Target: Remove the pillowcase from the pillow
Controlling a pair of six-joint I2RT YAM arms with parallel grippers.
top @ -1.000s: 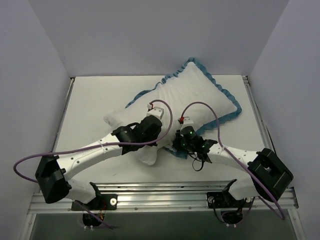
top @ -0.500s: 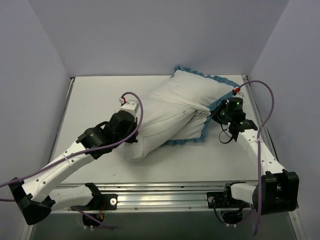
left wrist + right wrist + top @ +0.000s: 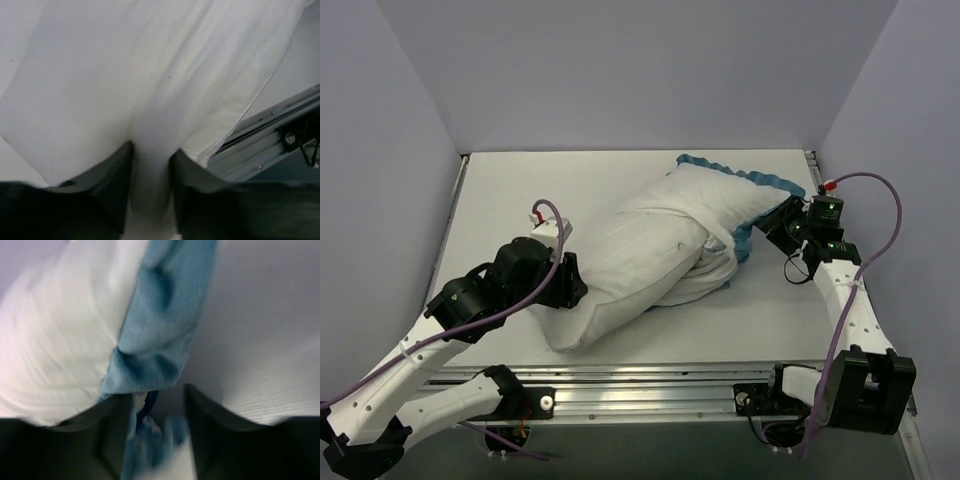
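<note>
The plump white pillow (image 3: 610, 280) lies slantwise across the table, its near-left end bare. The pillowcase (image 3: 720, 205) covers the far-right half, bunched into folds at the middle, its blue ruffled trim (image 3: 760, 185) showing at the far right. My left gripper (image 3: 570, 285) is at the pillow's bare end. In the left wrist view its fingers stand apart, open (image 3: 152, 147), and a fold of the white pillow (image 3: 150, 75) lies between them. My right gripper (image 3: 782, 222) is at the trim, open (image 3: 159, 390), with the blue ruffle (image 3: 165, 315) loose between its fingers and a gap beside it.
An aluminium rail (image 3: 650, 385) runs along the near table edge, close to the pillow's near corner (image 3: 280, 135). Pale walls close in the table on the left, far and right sides. Purple cables loop off both arms.
The arms have drawn apart: the left dragged the pillow toward the near left, the right carried the trim to the far right. The case slid back and bunched. Both grippers' jaws have parted.
</note>
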